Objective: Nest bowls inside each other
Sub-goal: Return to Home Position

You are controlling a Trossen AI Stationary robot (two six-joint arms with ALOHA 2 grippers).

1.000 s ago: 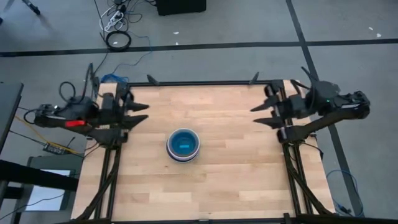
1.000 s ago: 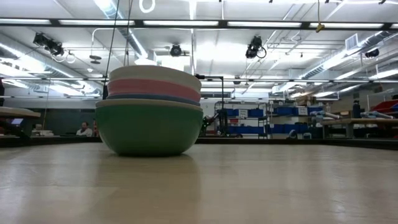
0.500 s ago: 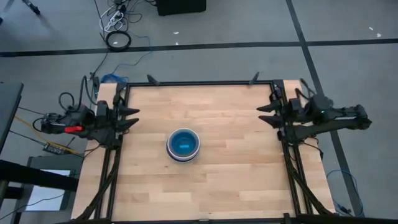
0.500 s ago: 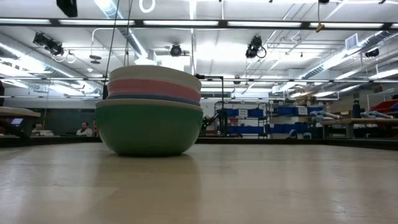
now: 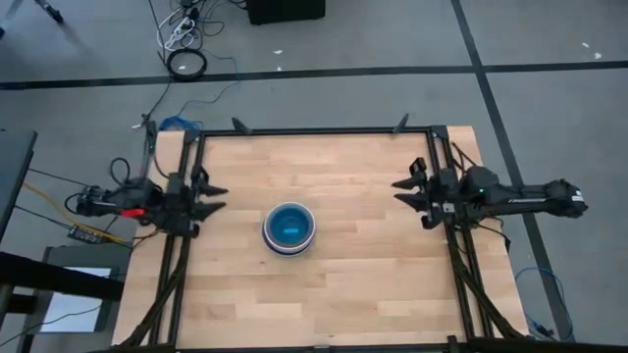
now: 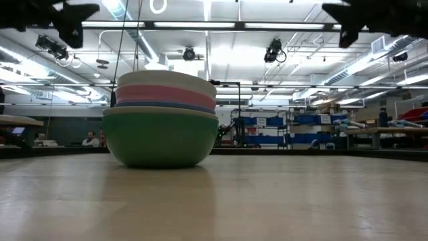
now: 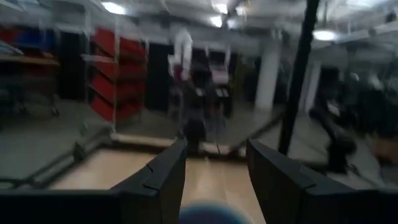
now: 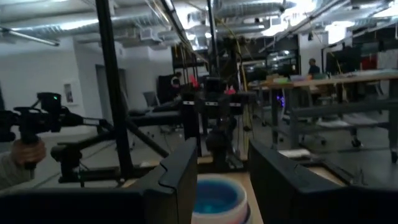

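The bowls sit nested in one stack a little left of the table's middle. The low view shows the green bowl at the bottom, resting on its base, with beige, blue, pink and white rims above it. From above, a blue bowl lies innermost. My left gripper hovers open at the table's left edge and points at the stack. My right gripper hovers open at the right edge, also facing the stack. Neither has anything between its fingers.
A black frame runs around the wooden table. Bare wood lies on all sides of the stack. In the right wrist view a person's hand shows beyond the table's left side. Cables lie on the floor behind.
Both grippers have sunk, and their fingers now show at the top of the low view. The left one has shifted toward the table's near edge. The right one has swung toward the near edge and rolled. The stack of bowls has kept still.
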